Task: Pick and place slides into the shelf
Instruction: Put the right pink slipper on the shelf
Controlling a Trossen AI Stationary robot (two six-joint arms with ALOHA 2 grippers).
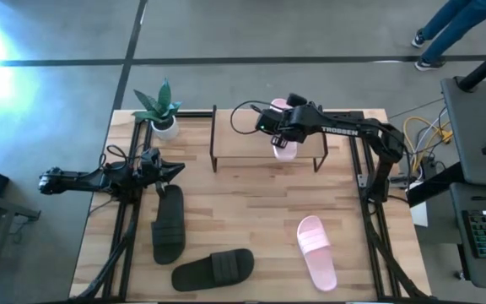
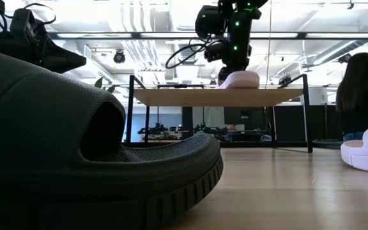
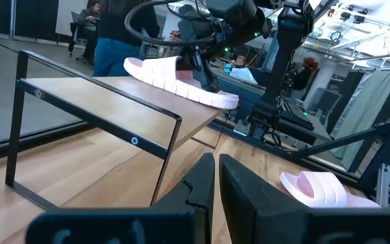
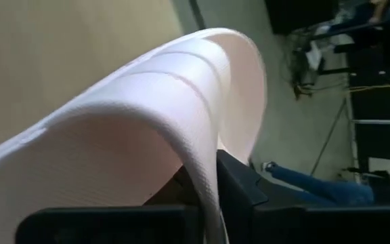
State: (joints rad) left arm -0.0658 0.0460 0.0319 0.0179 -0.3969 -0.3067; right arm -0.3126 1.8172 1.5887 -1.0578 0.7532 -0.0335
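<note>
One pale pink slide (image 1: pixel 284 145) lies on the shelf (image 1: pixel 243 148) at the table's far side; it shows on the light top board (image 2: pixel 190 96) in the low view. My right gripper (image 1: pixel 281 127) reaches over the shelf from the right and is shut on this slide. A second pink slide (image 1: pixel 316 251) lies sole down near the right front. Two dark slides (image 1: pixel 169 224) (image 1: pixel 213 268) lie sole down at the left front. My left gripper (image 1: pixel 178 171) hovers shut above the table's left side, touching nothing. My right gripper holds the pink slide by its wide strap (image 4: pixel 181 115), whose edge is pinched between the two fingers (image 4: pixel 239 186). It comes from above, slanting in from the table's right. The slide's sole (image 3: pixel 212 98) rests on the shelf's top board, slightly tilted.
A potted plant (image 1: pixel 162 112) stands at the far left corner, beside the shelf. A dark slide (image 2: pixel 94 160) fills the low view's foreground. Black frame rails run along both table sides. People show beyond the table (image 2: pixel 363 89). Bare wood lies between the shelf and the front slides.
</note>
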